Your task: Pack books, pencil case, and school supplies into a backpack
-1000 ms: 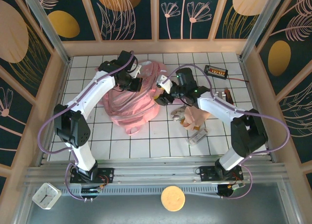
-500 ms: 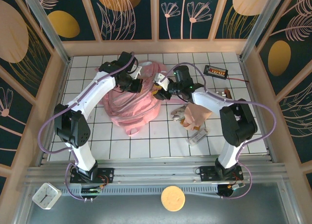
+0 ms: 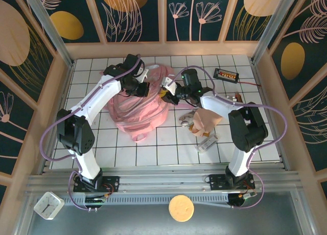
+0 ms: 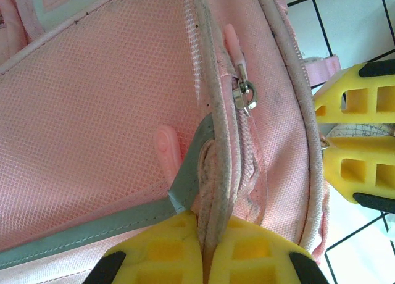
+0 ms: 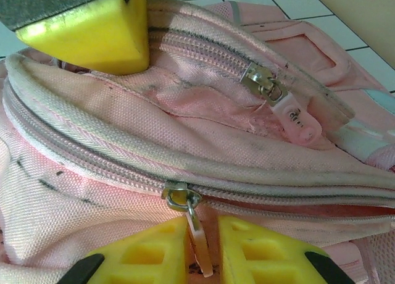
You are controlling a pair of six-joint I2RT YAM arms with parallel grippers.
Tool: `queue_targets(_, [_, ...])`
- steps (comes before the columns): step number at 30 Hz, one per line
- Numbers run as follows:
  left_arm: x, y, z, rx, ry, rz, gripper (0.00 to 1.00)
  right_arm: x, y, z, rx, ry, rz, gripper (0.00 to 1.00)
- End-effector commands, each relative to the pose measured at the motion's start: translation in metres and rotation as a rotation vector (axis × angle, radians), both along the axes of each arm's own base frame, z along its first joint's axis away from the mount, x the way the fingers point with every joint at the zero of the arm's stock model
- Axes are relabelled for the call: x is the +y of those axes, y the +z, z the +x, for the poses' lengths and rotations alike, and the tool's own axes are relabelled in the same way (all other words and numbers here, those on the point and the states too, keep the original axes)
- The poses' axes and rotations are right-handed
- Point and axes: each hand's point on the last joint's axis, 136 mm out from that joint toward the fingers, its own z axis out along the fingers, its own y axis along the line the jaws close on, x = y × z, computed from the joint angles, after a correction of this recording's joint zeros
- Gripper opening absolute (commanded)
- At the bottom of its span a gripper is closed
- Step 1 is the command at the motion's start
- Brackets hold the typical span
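The pink backpack (image 3: 134, 112) lies at the table's middle left. My left gripper (image 3: 144, 90) is over its middle, shut on a piped seam of the backpack (image 4: 210, 191) beside a grey reflective strip. My right gripper (image 3: 164, 94) meets the bag from the right. Its yellow fingers (image 5: 148, 256) straddle the pale zipper pull (image 5: 199, 238) that hangs from a metal slider (image 5: 179, 194) on the shut main zip. The beige-pink pencil case (image 3: 208, 119) lies right of the bag, with the whitish-grey block (image 3: 207, 143) nearer the front. The books are out of view.
A black gadget with orange digits (image 3: 226, 74) and its red wire sit at the back right. A second zipper with a pink tab (image 5: 290, 114) runs above the main one. The right gripper's fingers (image 4: 352, 167) are close beside the left gripper.
The right gripper has swung left and towards the back to the backpack and settled on the zipper pull. The left gripper has kept its hold on the seam.
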Motion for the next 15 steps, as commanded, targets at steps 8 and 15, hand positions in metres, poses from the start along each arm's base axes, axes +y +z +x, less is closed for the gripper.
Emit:
queue_targets(8, [-0.003,0.016,-0.004,-0.015,0.018,-0.06,0.0,0.011,0.021,0.003,-0.036,0.001,0.04,0.0])
queue_targets(15, [0.003,0.01,-0.001,-0.017,0.062,-0.034,0.0,0.014,0.03,-0.026,0.014,0.003,-0.004,0.0])
